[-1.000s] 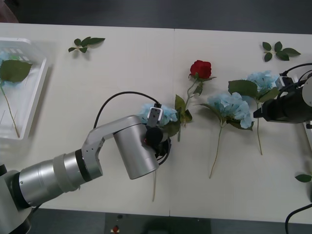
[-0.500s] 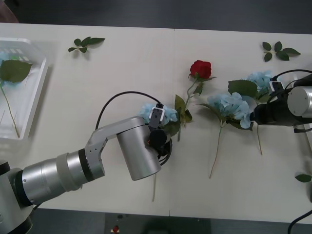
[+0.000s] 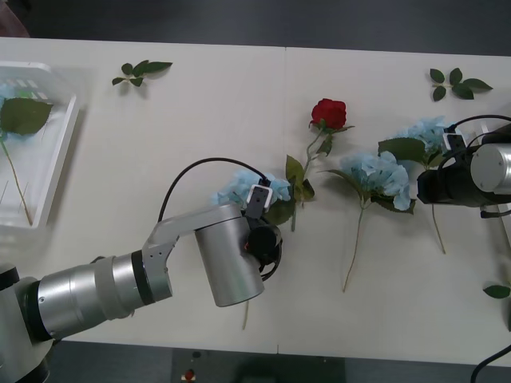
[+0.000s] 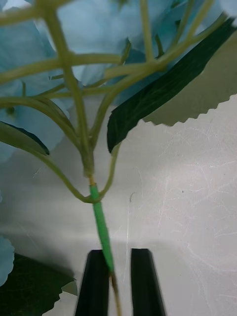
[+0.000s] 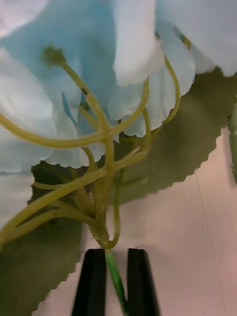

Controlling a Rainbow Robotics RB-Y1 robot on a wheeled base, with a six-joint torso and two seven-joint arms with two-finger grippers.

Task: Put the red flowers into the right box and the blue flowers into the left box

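Note:
My left gripper point(image 3: 257, 201) is shut on the stem of a blue flower point(image 3: 239, 187) near the table's middle; in the left wrist view the black fingers point(image 5: 92, 282) pinch the green stem point(image 5: 113, 269) just below the head. My right gripper point(image 3: 425, 188) is shut on the stem of another blue flower point(image 3: 425, 131) at the right, and the right wrist view shows that stem point(image 4: 101, 228) between its fingers point(image 4: 143, 282). A third blue flower point(image 3: 378, 172) lies between them. A red flower point(image 3: 328, 112) lies behind the middle. The left box point(image 3: 57, 171) at far left holds a blue flower point(image 3: 22, 116). The right box is mostly out of view.
Loose green leaf sprigs lie at the back left point(image 3: 140, 71), the back right point(image 3: 457, 84) and the right edge point(image 3: 497, 291). The left arm's silver forearm point(image 3: 120, 283) crosses the near left of the table. Bare tabletop stretches between the left box and the flowers.
The right gripper's blue flower has shifted right, its stem swinging with it. The left gripper has moved slightly nearer and to the right with its blue flower, whose stem tip has shifted left.

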